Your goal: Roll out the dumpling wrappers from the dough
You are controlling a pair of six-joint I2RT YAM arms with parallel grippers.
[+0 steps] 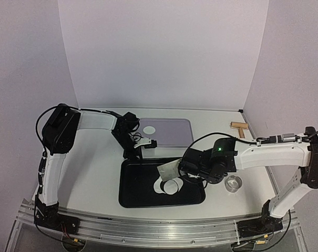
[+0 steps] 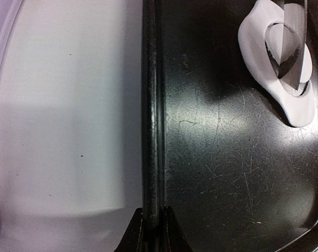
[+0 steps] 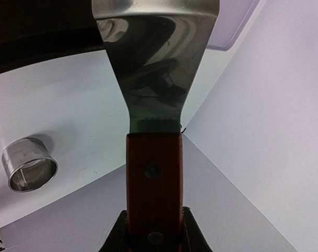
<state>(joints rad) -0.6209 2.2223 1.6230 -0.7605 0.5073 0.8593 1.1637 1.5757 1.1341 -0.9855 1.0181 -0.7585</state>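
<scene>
The dough (image 1: 161, 183) lies flat in the black tray (image 1: 137, 197), also seen as the dough (image 2: 295, 107) in the left wrist view. A round wrapper (image 1: 172, 187) sits cut inside it. Another wrapper (image 1: 148, 129) rests on the purple mat (image 1: 174, 131). My right gripper (image 1: 193, 168) is shut on the red wooden handle (image 3: 153, 173) of a metal spatula. Its blade (image 1: 168, 169) reaches over the dough, and the blade (image 2: 294, 37) tilts down at the cut disc. My left gripper (image 2: 152, 231) is shut on the tray's rim (image 2: 151, 105) at the far left corner.
A small metal ring (image 1: 233, 183) stands on the table right of the tray, visible as the ring (image 3: 31, 170) beside the spatula. A wooden roller (image 1: 239, 127) lies at the back right. White walls enclose the table on three sides.
</scene>
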